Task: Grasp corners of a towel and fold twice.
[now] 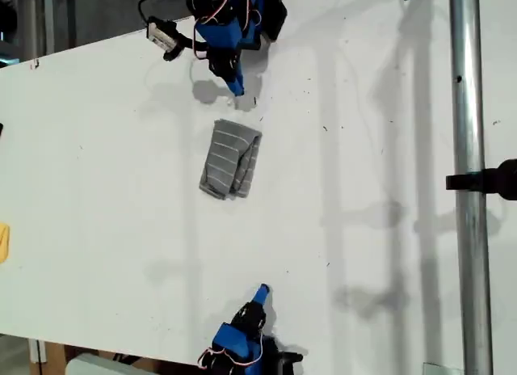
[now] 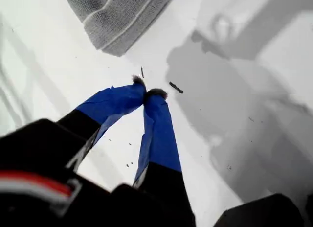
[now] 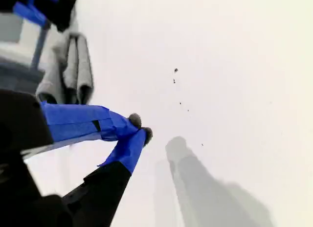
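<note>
Towel lies folded into a compact oblong in the middle of the white counter, between the two arms and nearer the one at the top of the exterior view; the stacked layers show along one long edge, which suggests to me both folds are already in. My first gripper is the top one in the exterior view, since its wrist view looks past the blue fingertips to a rounded end of the towel just beyond them; its jaws are brought together tip to tip with nothing between them, and it sits just short of the cloth, not touching it. My second gripper is the one at the bottom of the exterior view, well apart from the towel; its wrist view shows the folded layers end-on in the distance with the other arm behind them; its jaws are likewise pinched closed on nothing. I read both arms as drawn clear so the fold stays undisturbed; any further step would be a check of whether the layers sit square.
</note>
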`<action>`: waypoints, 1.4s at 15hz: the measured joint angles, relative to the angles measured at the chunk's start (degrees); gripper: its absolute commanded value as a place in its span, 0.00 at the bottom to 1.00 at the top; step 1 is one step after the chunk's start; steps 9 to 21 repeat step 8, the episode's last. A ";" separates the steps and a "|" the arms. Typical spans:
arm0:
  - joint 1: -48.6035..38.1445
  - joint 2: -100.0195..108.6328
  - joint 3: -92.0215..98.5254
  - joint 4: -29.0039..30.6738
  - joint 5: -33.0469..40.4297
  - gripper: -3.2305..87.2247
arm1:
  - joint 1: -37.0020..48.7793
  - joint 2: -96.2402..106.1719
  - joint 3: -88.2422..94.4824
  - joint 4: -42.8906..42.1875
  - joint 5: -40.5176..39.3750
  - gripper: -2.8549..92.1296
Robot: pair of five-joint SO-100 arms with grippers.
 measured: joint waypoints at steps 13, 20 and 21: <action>-0.26 0.09 0.00 0.00 4.48 0.01 | 2.20 0.26 0.00 0.70 4.22 0.08; -0.26 0.09 0.00 0.00 4.48 0.01 | 2.20 0.26 0.00 0.70 4.22 0.08; -0.26 0.09 0.00 0.00 4.48 0.01 | 2.20 0.26 0.00 0.70 4.22 0.08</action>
